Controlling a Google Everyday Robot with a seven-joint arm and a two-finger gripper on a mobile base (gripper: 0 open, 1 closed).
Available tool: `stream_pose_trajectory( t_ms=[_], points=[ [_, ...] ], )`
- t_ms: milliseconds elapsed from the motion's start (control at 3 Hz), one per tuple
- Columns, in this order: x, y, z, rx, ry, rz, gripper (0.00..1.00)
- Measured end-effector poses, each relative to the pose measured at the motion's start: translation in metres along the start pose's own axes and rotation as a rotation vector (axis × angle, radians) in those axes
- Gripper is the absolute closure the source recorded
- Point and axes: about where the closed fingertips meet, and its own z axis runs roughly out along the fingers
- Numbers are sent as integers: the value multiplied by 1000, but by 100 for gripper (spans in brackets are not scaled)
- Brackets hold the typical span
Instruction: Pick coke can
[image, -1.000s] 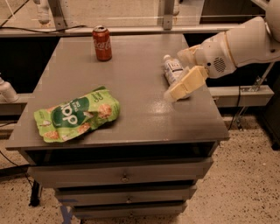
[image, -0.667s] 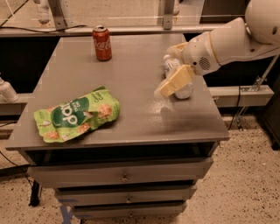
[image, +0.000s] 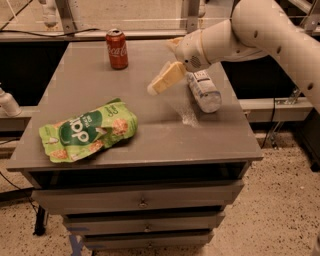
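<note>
The coke can (image: 117, 48) is red with white script and a silver top. It stands upright at the back left of the grey cabinet top (image: 150, 125). My gripper (image: 159, 84) hangs above the middle of the top, to the right of and nearer than the can, about a can's height away from it. It points down and to the left and holds nothing that I can see. The white arm (image: 260, 30) comes in from the upper right.
A white plastic bottle (image: 204, 90) lies on its side just right of the gripper, under the wrist. A green snack bag (image: 89, 131) lies at the front left. The cabinet has drawers (image: 142, 200) below. A railing and shelf run behind the top.
The arm has swung left across the top, from over the bottle toward the can. The gripper is now left of the bottle. The can, the bottle and the bag have not moved.
</note>
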Motion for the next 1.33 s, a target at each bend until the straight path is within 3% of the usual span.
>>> stream_pose_trajectory(
  t_ms=[667, 1333],
  points=[
    [-34, -46, 83, 54, -146, 121, 0],
    [-47, -100, 126, 176, -262, 217, 0]
  ],
)
